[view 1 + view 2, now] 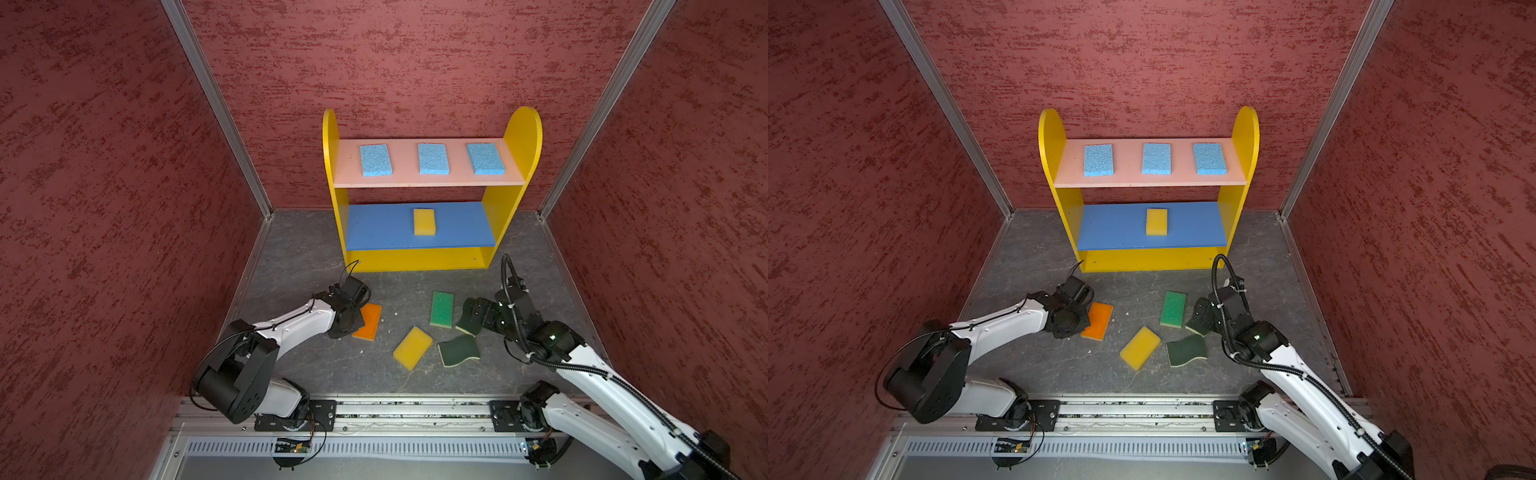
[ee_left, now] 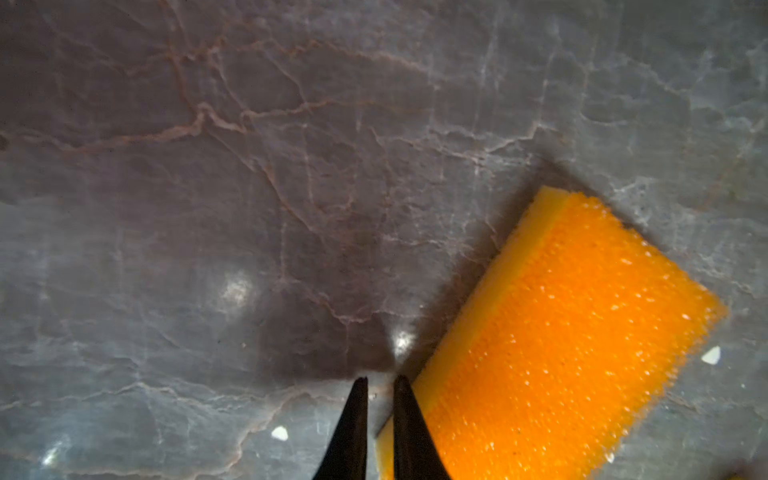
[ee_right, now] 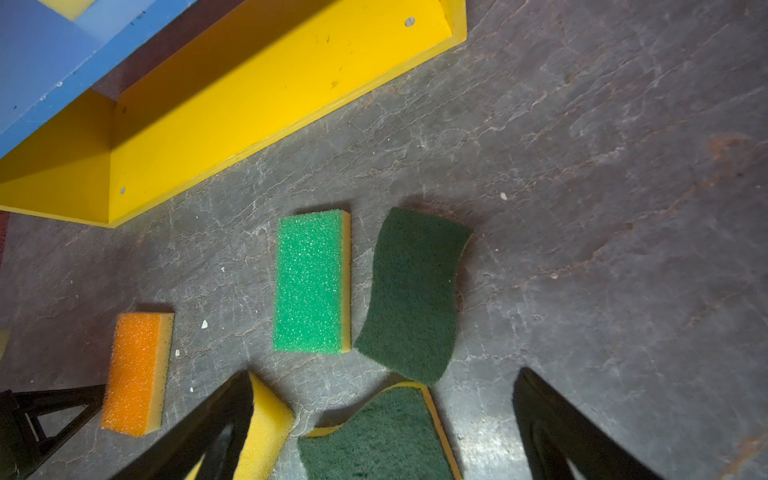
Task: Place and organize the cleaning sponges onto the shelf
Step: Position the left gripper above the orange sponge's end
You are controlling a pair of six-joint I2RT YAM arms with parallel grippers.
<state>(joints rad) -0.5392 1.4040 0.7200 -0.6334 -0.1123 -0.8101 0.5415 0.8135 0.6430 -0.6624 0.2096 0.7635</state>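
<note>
The shelf (image 1: 515,137) holds three light blue sponges (image 1: 433,158) on its pink board and a yellow sponge (image 1: 424,221) on the blue board. On the floor lie an orange-topped sponge (image 1: 368,322), a bright green one (image 1: 441,308), a yellow one (image 1: 412,348) and two dark green wavy ones (image 1: 458,350). My left gripper (image 2: 380,380) is low beside the orange sponge (image 2: 561,332), its jaws a narrow gap apart with nothing between them. My right gripper (image 3: 383,374) is wide open above the dark green sponges (image 3: 378,436), close to the right-hand one.
Red textured walls close in the grey stone floor (image 1: 299,257) on three sides. An aluminium rail (image 1: 415,409) with both arm bases runs along the front. Small white crumbs (image 2: 279,433) dot the floor. The shelf's yellow bottom level (image 3: 270,83) holds nothing.
</note>
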